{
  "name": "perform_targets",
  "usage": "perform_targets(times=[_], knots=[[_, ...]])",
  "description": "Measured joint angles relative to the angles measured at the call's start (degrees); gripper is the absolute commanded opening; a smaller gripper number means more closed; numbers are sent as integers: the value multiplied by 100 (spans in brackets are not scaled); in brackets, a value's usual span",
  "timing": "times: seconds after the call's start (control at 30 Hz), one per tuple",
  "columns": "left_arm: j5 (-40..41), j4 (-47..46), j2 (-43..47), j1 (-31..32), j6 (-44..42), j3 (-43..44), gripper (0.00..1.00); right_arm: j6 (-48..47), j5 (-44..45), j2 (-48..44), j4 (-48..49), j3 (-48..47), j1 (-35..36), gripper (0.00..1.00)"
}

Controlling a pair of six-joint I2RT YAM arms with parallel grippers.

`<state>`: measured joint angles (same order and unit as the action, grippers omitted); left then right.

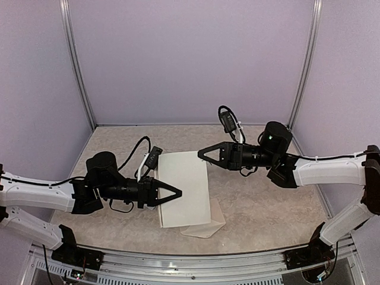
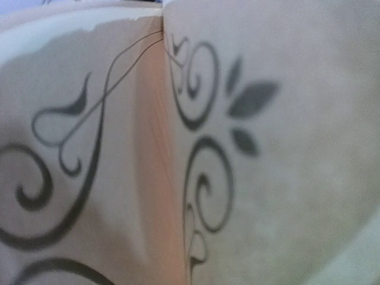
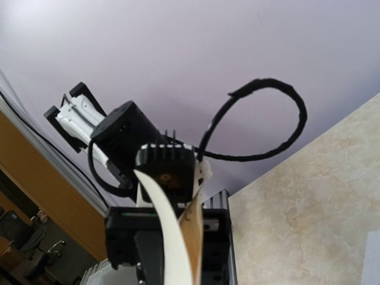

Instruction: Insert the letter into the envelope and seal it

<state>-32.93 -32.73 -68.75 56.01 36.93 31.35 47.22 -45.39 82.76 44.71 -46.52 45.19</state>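
A: Mid-fold over the envelope (image 1: 208, 228), by the look of it. Left tool (image 1: 177, 193) narrowed onto the letter (image 1: 185, 178), near the middle of the sheet. Right tool (image 1: 200, 152) pinched onto the corner well beyond the envelope's far side. Plain white back upward, most of the envelope covered beneath, only a near corner and one side peeking out.

B: And the way to do it well?

A: Bring the two grips together slowly, edges square, so as to land the crease (image 2: 161, 154) straight. Already bent in the left wrist view, scrollwork border (image 2: 205, 124) on either side of a pinkish fold. Avoid tugging apart: thin paper, likely to tear or slip at a pinched corner. Fold small enough for the envelope, plainly the lesser of the two, then press flat beside the envelope rather than on top.

B: Tool tips visible up close?

A: Not in either wrist view. Nothing but paper in one, a curl of sheet edge in the other. Grip judged from above only.

B: Surface and room?

A: Mottled beige stone-look counter (image 1: 267, 196) under the envelope, matte, probably enough drag to hold a flat sheet. Lilac walls (image 1: 190, 59) behind and to both sides of the envelope, metal corner posts (image 1: 77, 65), an aluminium rail (image 1: 196, 264) on the envelope's near side, by the arm bases. Black cable (image 3: 267, 119) looping against the wall in the right wrist view.
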Motion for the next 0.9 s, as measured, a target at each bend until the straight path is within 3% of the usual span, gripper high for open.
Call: perform_targets(times=[0.07, 0.1, 0.2, 0.27, 0.47, 0.63, 0.9], knots=[[26, 55, 2, 0, -50, 7, 57, -24, 0, -4, 13, 0, 0, 0], [42, 101, 2, -4, -33, 15, 69, -70, 0, -17, -20, 0, -2, 0], [81, 323, 26, -85, -74, 70, 90, -291, -87, -98, -315, -7, -2, 0], [199, 715, 127, -245, -216, 184, 96, -516, -236, -164, -710, -81, -7, 0], [809, 2260, 664, -782, -1027, 994, 99, -1425, -540, -308, -2256, -555, -11, 0], [1126, 3206, 579, -627, -1740, 1886, 98, -2127, -669, -315, -3377, -920, 46, 0], [970, 4232, -197, -131, -2474, 2542, 73, -2769, -828, -214, -4354, -1388, 212, 0]])
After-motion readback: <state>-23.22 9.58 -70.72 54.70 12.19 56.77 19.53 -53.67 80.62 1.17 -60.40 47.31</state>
